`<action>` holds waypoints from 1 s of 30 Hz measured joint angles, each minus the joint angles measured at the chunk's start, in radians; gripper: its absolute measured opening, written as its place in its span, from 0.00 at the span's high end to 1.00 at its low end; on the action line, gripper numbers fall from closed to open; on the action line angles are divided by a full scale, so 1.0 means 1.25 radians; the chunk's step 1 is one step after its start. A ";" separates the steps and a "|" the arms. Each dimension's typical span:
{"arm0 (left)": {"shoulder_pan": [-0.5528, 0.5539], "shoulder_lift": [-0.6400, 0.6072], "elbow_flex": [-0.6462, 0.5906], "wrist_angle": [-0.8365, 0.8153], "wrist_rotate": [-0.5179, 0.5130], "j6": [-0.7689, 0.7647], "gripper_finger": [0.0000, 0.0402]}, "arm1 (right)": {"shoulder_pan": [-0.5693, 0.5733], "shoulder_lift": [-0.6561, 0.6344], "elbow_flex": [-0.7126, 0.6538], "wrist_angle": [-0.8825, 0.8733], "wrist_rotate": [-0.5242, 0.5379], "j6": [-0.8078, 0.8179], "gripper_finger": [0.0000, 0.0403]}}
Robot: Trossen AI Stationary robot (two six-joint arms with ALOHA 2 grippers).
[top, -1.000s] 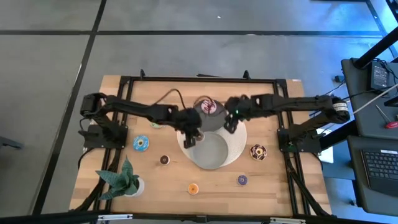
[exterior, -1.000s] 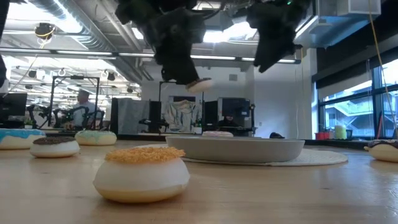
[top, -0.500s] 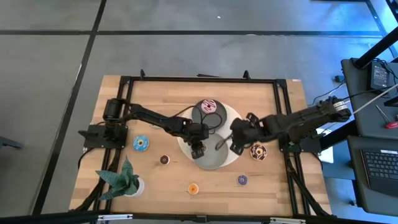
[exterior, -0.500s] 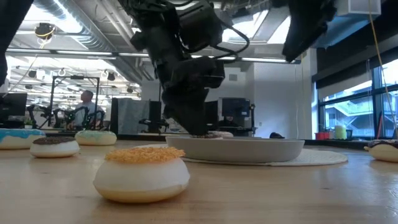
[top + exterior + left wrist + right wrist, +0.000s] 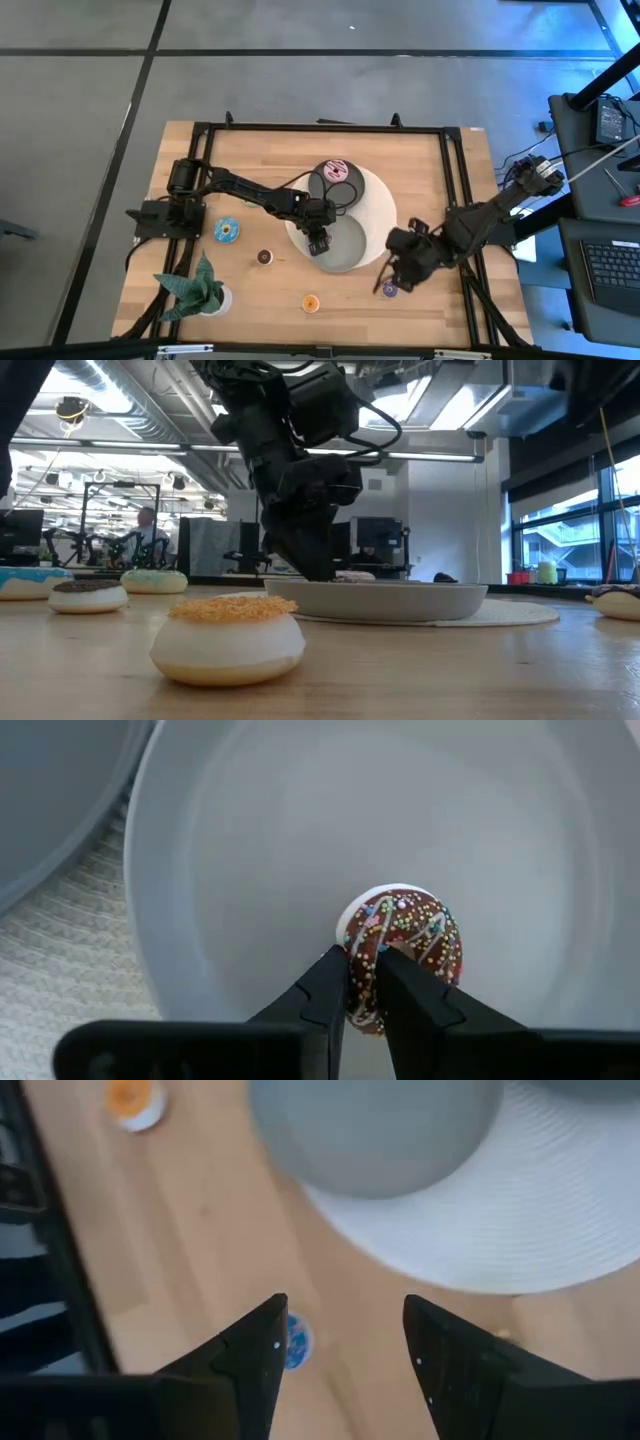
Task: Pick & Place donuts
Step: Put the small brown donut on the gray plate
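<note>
My left gripper (image 5: 319,241) (image 5: 365,982) reaches down into the nearer grey dish (image 5: 350,258) and is shut on a sprinkled chocolate donut (image 5: 400,952). My right gripper (image 5: 386,283) (image 5: 340,1342) hangs open over the purple mini donut (image 5: 390,290) (image 5: 294,1343), which lies flat on the table between the fingers in the right wrist view, untouched. A pink donut (image 5: 337,170) lies in the farther dish (image 5: 322,188). On the wood lie the blue donut (image 5: 227,231), brown mini (image 5: 264,257) and orange mini (image 5: 311,302). The low view also shows the green donut (image 5: 153,580). My left gripper pinches the chocolate donut by its rim (image 5: 362,955) between the two fingers, coming from above and pointing down into the dish. The iced face is turned up toward the wrist camera. Whether its underside rests on the dish floor I cannot tell.
Both dishes stand on a round white mat (image 5: 380,205). A green star-shaped potted plant (image 5: 198,287) stands at the near left corner. Another dark-topped donut (image 5: 618,600) shows at the low view's right edge. Black frame rails (image 5: 460,180) run around the table.
My left gripper came down from above the dishes into the nearer dish, carrying the donut, then stayed still. My right gripper swung from over the farther dish toward the table's near right, to above the purple mini donut, and left the low view.
</note>
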 joint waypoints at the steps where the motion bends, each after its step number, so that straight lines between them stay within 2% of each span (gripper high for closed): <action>1: 0.000 0.000 0.000 0.002 0.006 0.000 0.86 | 0.012 0.000 0.000 0.002 0.000 0.013 0.50; 8: 0.000 0.000 0.000 0.003 0.013 -0.033 0.75 | 0.052 0.004 0.000 -0.001 0.041 0.074 0.50; 16: 0.004 0.000 0.000 -0.013 0.005 -0.061 0.61 | 0.052 0.004 0.000 -0.002 0.009 0.111 0.50; 21: 0.011 -0.001 0.000 -0.038 0.023 -0.076 0.58 | 0.052 0.004 0.000 0.002 -0.055 0.125 0.50; 30: 0.011 -0.002 -0.001 -0.045 0.023 -0.083 0.59 | 0.084 0.037 -0.002 -0.009 -0.049 0.154 0.50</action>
